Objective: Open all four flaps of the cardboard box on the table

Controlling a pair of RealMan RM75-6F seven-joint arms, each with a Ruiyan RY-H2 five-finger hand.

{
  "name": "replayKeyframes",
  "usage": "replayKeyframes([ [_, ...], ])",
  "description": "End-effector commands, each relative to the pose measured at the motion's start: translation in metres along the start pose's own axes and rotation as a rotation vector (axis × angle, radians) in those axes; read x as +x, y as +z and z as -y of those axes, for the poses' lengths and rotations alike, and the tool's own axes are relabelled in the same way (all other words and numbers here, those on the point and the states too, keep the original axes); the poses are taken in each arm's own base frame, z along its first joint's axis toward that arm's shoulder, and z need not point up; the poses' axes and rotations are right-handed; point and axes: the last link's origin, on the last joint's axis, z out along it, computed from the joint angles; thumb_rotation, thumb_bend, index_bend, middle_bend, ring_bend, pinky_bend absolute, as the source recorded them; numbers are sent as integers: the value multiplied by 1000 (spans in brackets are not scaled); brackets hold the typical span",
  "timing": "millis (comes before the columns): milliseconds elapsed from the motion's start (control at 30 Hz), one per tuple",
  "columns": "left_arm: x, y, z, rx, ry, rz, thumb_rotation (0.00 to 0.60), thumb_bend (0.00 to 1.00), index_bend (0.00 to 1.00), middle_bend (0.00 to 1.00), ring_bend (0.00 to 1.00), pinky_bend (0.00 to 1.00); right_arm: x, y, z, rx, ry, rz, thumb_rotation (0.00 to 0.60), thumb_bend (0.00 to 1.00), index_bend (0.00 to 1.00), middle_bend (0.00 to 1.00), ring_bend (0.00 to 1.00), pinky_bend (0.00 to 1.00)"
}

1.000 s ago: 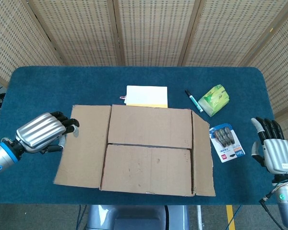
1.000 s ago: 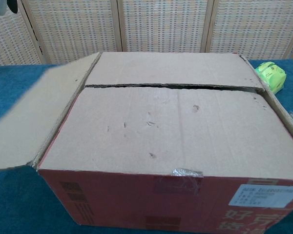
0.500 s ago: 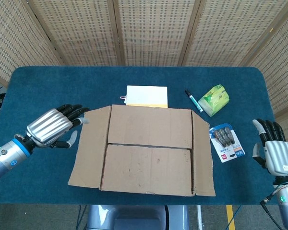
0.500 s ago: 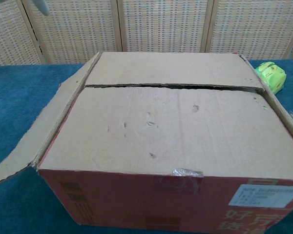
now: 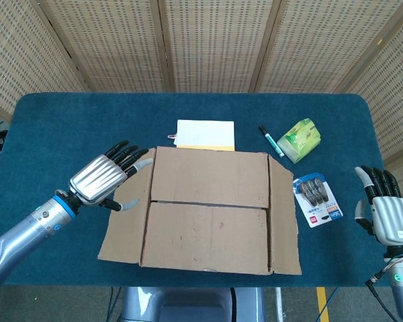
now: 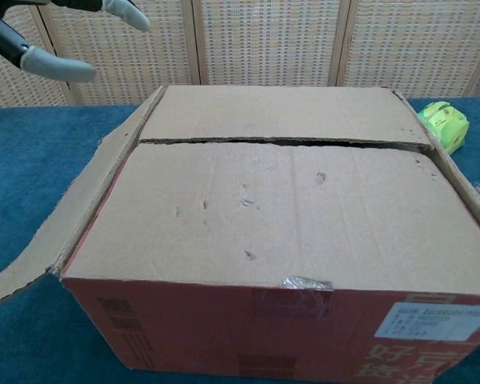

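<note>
The cardboard box (image 5: 208, 211) (image 6: 288, 232) stands mid-table with its near and far top flaps lying flat and closed. Its left flap (image 5: 124, 215) (image 6: 60, 228) hangs outward and down; the right flap (image 5: 284, 218) slopes out a little. My left hand (image 5: 107, 176) (image 6: 52, 36) hovers open above the left flap's far end, fingers spread toward the box, holding nothing. Off at the table's right front edge my right hand (image 5: 384, 208) stands open, fingers upright, well apart from the box.
Behind the box lies a white notepad (image 5: 205, 134). A marker pen (image 5: 266, 140) and a green tissue pack (image 5: 299, 139) (image 6: 446, 124) sit at the back right. A blister pack (image 5: 317, 199) lies right of the box.
My left hand let the left flap go and moved right toward the box, fingers now spread. The flap dropped from level to hanging down. The right hand stayed put.
</note>
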Motion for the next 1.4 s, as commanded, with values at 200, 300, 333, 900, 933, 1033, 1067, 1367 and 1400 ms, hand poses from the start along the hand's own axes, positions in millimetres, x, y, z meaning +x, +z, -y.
replayKeyframes([
  [200,-17,16,-21,26,-22,-40,320,316,0,0,0,0,-1,-1,2,17,-8,10,600,805,28,79,0,0],
  [300,-20,20,-25,35,-30,-48,319,316,0,0,0,0,-2,-2,4,27,-14,20,600,812,26,79,0,0],
  [333,-21,21,-26,38,-24,-51,319,316,0,0,0,0,-2,-2,5,30,-16,21,600,812,26,79,0,0],
  [900,-43,44,-44,68,-26,-34,319,294,0,0,0,0,-2,-3,6,43,-33,39,600,826,26,79,0,0],
  [933,-44,45,-45,69,-19,-36,319,294,0,0,0,0,-2,-4,6,43,-34,40,600,825,26,79,0,0],
  [1033,-49,49,-51,67,-16,-31,318,294,0,0,0,0,-2,-4,7,46,-33,42,600,825,26,79,0,0],
  [1067,-49,50,-52,66,-18,-29,318,294,0,0,0,0,-3,-5,8,47,-33,43,600,825,26,79,0,0],
  [1367,-53,64,-62,70,-20,-22,320,294,0,0,0,0,-2,-6,6,44,-30,39,600,827,26,79,0,0],
  [1400,-53,65,-62,71,-17,-25,321,294,0,0,0,0,-2,-6,6,43,-30,39,600,827,26,79,0,0],
])
